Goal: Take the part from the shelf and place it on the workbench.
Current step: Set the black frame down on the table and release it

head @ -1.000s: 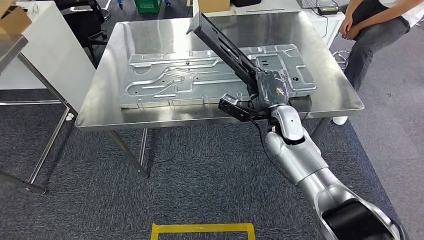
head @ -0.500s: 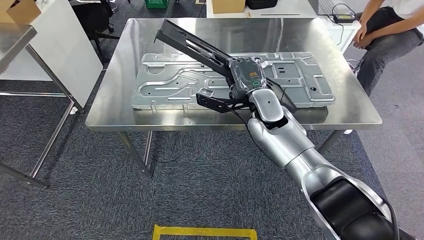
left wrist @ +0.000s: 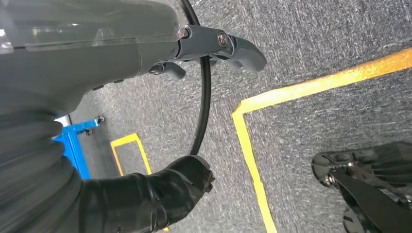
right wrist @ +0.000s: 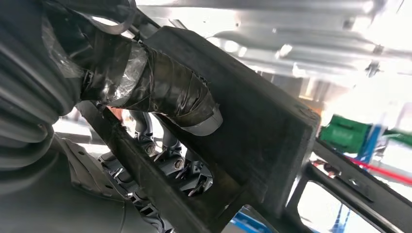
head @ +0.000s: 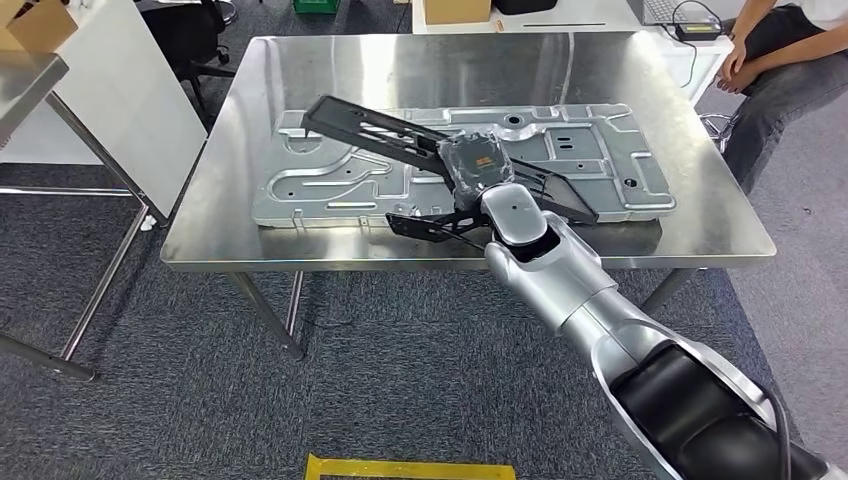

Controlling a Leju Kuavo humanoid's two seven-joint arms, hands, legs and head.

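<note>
Starting at your left, a steel shelf corner (head: 30,75) with a cardboard box (head: 35,25) on it sits at the edge of the head view, beside a white panel (head: 120,100). Your left hand (left wrist: 145,63) hangs over grey carpet marked with yellow tape (left wrist: 252,145); its fingers (left wrist: 238,48) are apart and it holds nothing. Moving right, you see the steel workbench (head: 300,70) carrying a large stamped silver panel (head: 330,185). Above that panel lies the black frame part (head: 365,125), long and tilted, its far end over the panel's left half and its near end reaching toward the bench's front right. Your right hand (head: 478,163) grips the part near its middle; in the right wrist view the taped thumb (right wrist: 165,92) presses across the bar (right wrist: 252,126) with fingers (right wrist: 170,165) wrapped beneath. At far right a person (head: 775,75) sits beside the bench
</note>
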